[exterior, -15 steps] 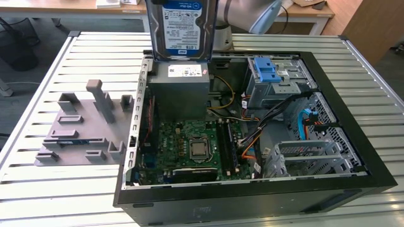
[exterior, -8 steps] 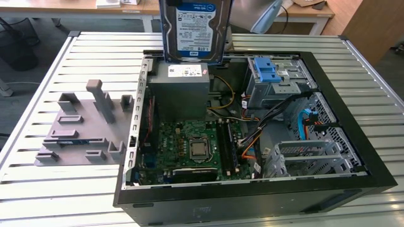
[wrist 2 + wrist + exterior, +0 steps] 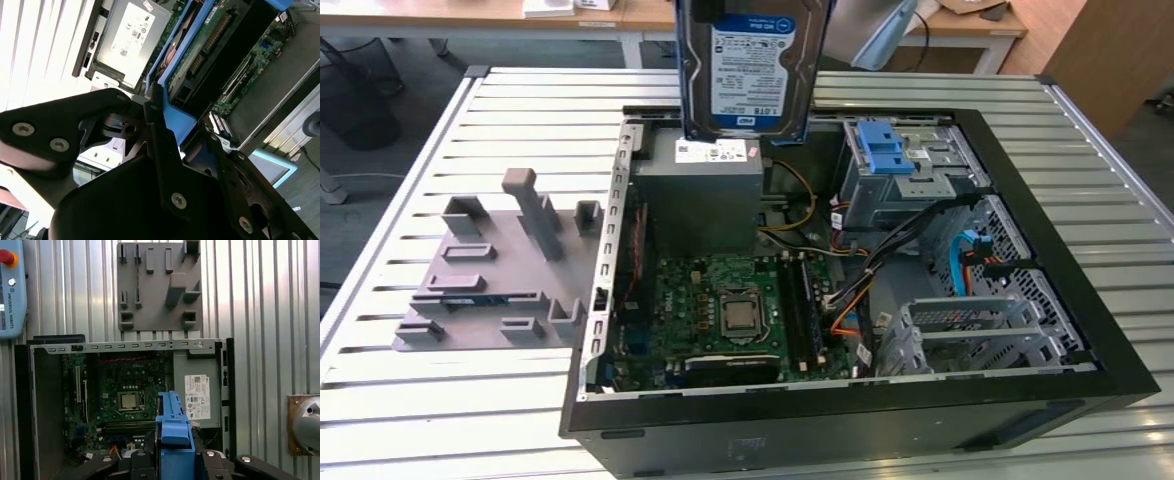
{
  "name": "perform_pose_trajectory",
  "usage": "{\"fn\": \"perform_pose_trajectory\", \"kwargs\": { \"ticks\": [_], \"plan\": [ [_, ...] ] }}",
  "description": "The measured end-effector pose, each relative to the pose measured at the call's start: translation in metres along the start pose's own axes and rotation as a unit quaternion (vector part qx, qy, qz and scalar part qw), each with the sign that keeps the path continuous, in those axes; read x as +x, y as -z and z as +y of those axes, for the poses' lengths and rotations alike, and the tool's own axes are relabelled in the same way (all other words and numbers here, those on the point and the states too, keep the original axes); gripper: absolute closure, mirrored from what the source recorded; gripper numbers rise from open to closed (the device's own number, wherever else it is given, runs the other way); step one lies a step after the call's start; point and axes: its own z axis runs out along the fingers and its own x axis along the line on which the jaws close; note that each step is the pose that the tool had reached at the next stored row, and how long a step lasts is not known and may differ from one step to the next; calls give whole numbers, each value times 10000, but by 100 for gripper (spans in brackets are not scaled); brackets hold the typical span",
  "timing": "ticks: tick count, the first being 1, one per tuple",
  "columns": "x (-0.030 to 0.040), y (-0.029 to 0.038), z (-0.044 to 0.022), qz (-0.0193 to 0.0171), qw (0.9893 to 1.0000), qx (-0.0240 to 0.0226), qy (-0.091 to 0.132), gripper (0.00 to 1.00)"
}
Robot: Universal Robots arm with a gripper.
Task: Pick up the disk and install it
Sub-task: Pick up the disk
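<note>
Your black gripper point(image 3: 175, 461) is pinching the disk point(image 3: 750, 70), the flat silver-metal hard drive with the white label, blue lower band and blue plastic side rails. In the second wrist view the dark fingers point(image 3: 102, 117) press against one blue rail. You have the disk hanging upright in the air with its label facing the exterior view. It is above the corner of the open black computer case point(image 3: 854, 440) and clear of everything inside.

Right under the disk, in that corner of the case, sits the big grey power-supply box point(image 3: 700, 190) with its white sticker. Beside it, the green motherboard point(image 3: 707, 285) with its square processor socket point(image 3: 739, 312) covers the case floor. In the next corner, on the exterior view's right, stands the metal drive cage point(image 3: 914, 185) topped by a blue plastic latch point(image 3: 887, 150). A perforated silver bracket point(image 3: 961, 330) stands further along that same wall. Watch the black and orange cables point(image 3: 847, 300): they drape from the cage down across the floor, between cage and board.

The case rests on a slatted metal table point(image 3: 520, 100). A grey plastic fixture plate with upright blocks point(image 3: 494, 270) lies just beside the case, toward the table's edge on the exterior view's left. In the first wrist view, a blue-grey pendant with a red button point(image 3: 10, 290) lies at the upper left, close to a corner of the case.
</note>
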Motion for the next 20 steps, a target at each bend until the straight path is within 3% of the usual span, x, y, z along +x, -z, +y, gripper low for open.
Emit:
{"fn": "perform_pose_trajectory", "kwargs": {
  "ticks": [11,20],
  "plan": [
    [84,-23,-166,0,10000,0,-3,64],
    [215,-26,-238,0,10000,1,-4,64]
  ]
}}
